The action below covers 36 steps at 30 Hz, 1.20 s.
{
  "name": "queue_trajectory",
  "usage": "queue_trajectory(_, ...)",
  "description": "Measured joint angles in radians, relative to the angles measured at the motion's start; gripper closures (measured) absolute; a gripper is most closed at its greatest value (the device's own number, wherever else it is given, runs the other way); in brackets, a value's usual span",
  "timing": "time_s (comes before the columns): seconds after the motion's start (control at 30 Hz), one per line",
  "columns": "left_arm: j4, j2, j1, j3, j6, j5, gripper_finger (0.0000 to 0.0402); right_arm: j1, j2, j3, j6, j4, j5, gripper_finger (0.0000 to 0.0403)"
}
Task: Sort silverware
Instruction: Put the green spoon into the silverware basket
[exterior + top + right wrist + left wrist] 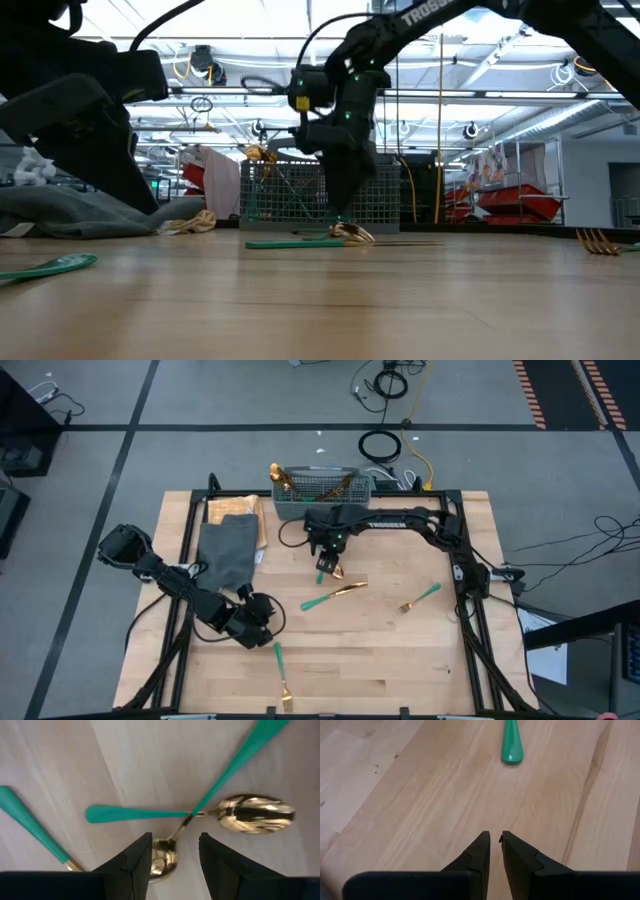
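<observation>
Teal handles, gold heads: silverware lay scattered on the wood table (pixel 400 660), some already upright in the mesh basket (pixel 325 490) at the far edge. Your right gripper (pixel 175 851) hung low near the basket over two crossed spoons (pixel 200 812), jaws apart w/ one spoon bowl btwn the tips, nothing gripped yet. A knife (pixel 333 596) lay just beside; a fork (pixel 420 599) well apart toward the right; another fork (pixel 281 680) near the front edge. Left gripper (pixel 491 851) sat low over bare wood, jaws nearly together, empty, a green handle tip (pixel 511 745) ahead. Step looked like the pick approach. Next prob: drop a touch, close on one spoon only, since they overlapped.
</observation>
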State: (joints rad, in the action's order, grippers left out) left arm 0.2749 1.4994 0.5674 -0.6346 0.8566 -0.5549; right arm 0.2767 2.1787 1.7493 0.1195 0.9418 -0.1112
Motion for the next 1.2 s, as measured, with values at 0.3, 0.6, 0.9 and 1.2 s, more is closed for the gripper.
queue_trajectory(0.3, 0.001, 0.0, 0.005, 0.0, 0.0, 0.0, 0.0343, -0.005, 0.032, -0.006, 0.001, -0.008, -0.001, 0.0252)
queue_trajectory(0.6, 0.003, 0.0, 0.005, 0.0, 0.0, 0.0, 0.0343, -0.004, 0.034, -0.007, 0.018, -0.01, -0.027, 0.0252)
queue_trajectory(0.9, 0.003, 0.0, 0.005, 0.0, 0.0, -0.002, 0.0343, -0.004, 0.031, -0.096, 0.023, -0.088, -0.024, 0.0252)
queue_trajectory(1.2, 0.004, 0.0, 0.005, 0.0, 0.0, -0.002, 0.0343, -0.028, 0.028, -0.116, -0.105, -0.077, 0.035, 0.0386)
